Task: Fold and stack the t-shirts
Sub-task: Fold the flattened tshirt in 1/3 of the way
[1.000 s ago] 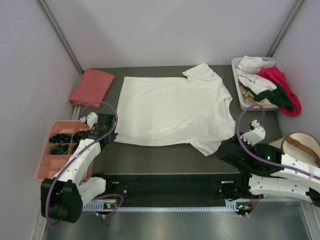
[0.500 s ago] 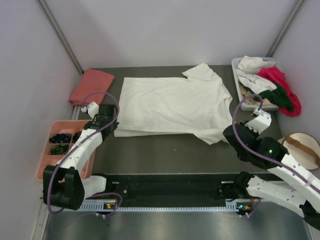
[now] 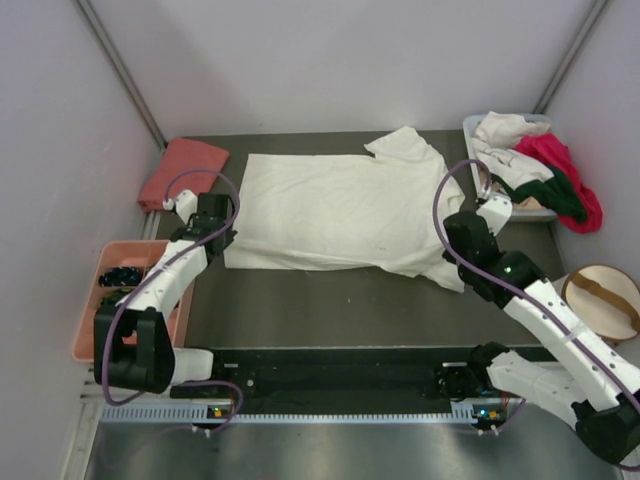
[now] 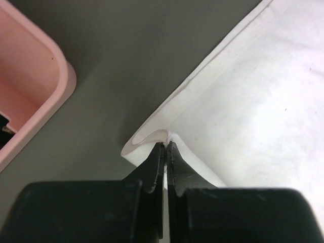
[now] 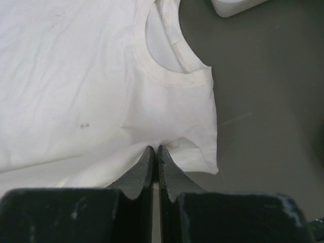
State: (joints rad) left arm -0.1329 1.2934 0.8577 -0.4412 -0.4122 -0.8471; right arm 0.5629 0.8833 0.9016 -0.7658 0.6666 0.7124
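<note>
A large cream-white t-shirt (image 3: pixel 340 205) lies spread on the dark table, its collar (image 5: pixel 169 63) towards the right. My left gripper (image 3: pixel 226 243) is shut on the shirt's near-left corner, which curls up at the fingertips (image 4: pixel 166 147). My right gripper (image 3: pixel 450 245) is shut on a pinch of cloth near the right sleeve (image 5: pixel 154 149), just short of the collar. The near edge is doubled over on itself. A folded salmon-pink shirt (image 3: pixel 183 172) lies at the back left. White (image 3: pixel 505 128), magenta (image 3: pixel 562 160) and dark green (image 3: pixel 560 197) shirts are heaped in the bin.
A light plastic bin (image 3: pixel 476 185) stands at the back right, its corner (image 5: pixel 233 5) ahead of the right gripper. A pink compartment tray (image 3: pixel 95 335) sits left of the left arm, its rim (image 4: pixel 45 96) close by. A round beige pouch (image 3: pixel 600 300) lies at the right.
Both grippers have moved away from the bases towards the back, carrying the shirt's near edge with them. The near hem now lies farther back and the shirt looks shorter front to back.
</note>
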